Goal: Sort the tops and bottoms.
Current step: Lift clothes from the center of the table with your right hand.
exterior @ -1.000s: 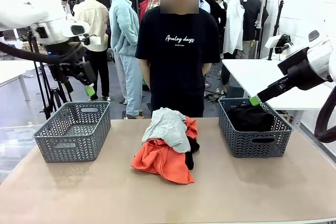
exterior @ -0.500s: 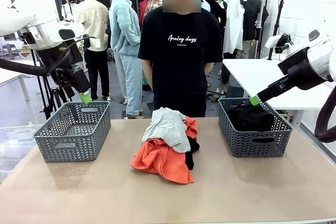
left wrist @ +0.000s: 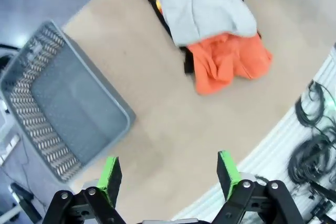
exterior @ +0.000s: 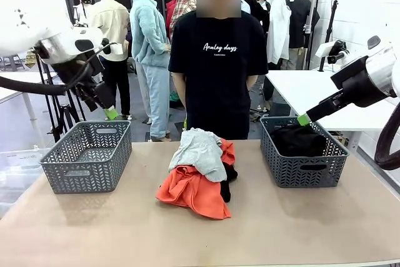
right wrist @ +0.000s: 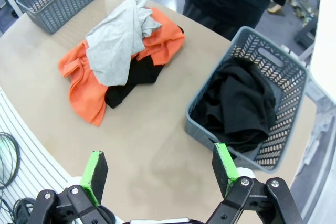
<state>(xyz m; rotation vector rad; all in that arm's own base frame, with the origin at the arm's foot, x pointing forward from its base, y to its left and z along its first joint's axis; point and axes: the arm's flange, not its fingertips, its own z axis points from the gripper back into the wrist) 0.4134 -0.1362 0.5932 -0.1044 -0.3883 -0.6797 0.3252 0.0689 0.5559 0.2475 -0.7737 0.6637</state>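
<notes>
Tops: light grey soft cloth garment [exterior: 199, 152] lay over bright orange-red sleeved garment [exterior: 190, 193], heaped mid-surface. Left gripper [left wrist: 169, 174], open and empty, hung above the grey plastic basket [exterior: 84, 170] at the far left corner, with the heap toward the middle from it. Right gripper [right wrist: 157, 171] was likewise open.

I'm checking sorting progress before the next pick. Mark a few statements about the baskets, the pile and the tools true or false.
1. The left basket is empty. True.
2. The grey top lies underneath the orange top. False: the grey one lies on top of the orange one.
3. The right basket has a black garment in it. True.
4. The right tool grips a piece of cloth. False: its jaws stand open and hold nothing.
5. The left tool is open, above the table. True.
</notes>
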